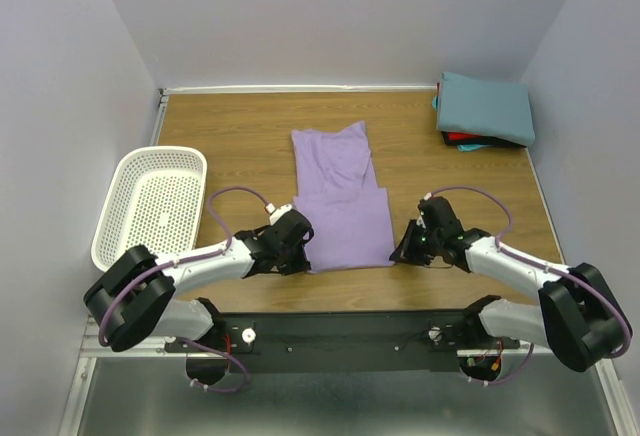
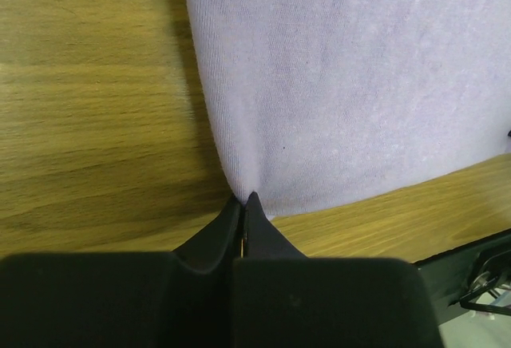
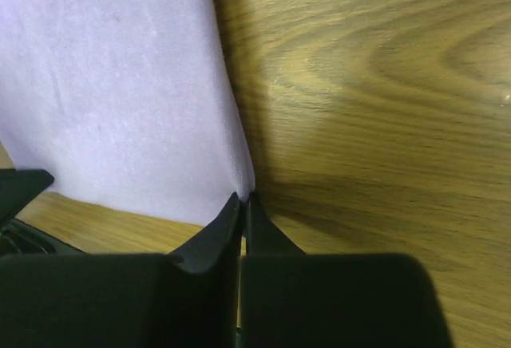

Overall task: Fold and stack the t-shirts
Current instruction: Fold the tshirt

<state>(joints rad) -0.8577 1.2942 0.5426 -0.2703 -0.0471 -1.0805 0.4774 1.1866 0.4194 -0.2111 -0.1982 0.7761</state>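
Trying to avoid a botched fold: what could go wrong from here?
1. The left gripper and right gripper pinch only the near corner tips of the purple shirt; either corner may slip out on lifting, skewing the fold.
2. Its far half lies wrinkled and offset leftward, so creases may get folded in.

The lavender-purple cloth t-shirt point(image 1: 340, 206) is plain; the flat wooden counter point(image 1: 230, 126) is warm brown with darker grain streaks. The folded teal cloth shirt point(image 1: 487, 106) and folded red cloth shirt point(image 1: 466, 138) are plain, the perforated plastic basket point(image 1: 150, 206) is white with a hole grid, and the left tool point(image 2: 243, 203) and right tool point(image 3: 243, 201) are black.
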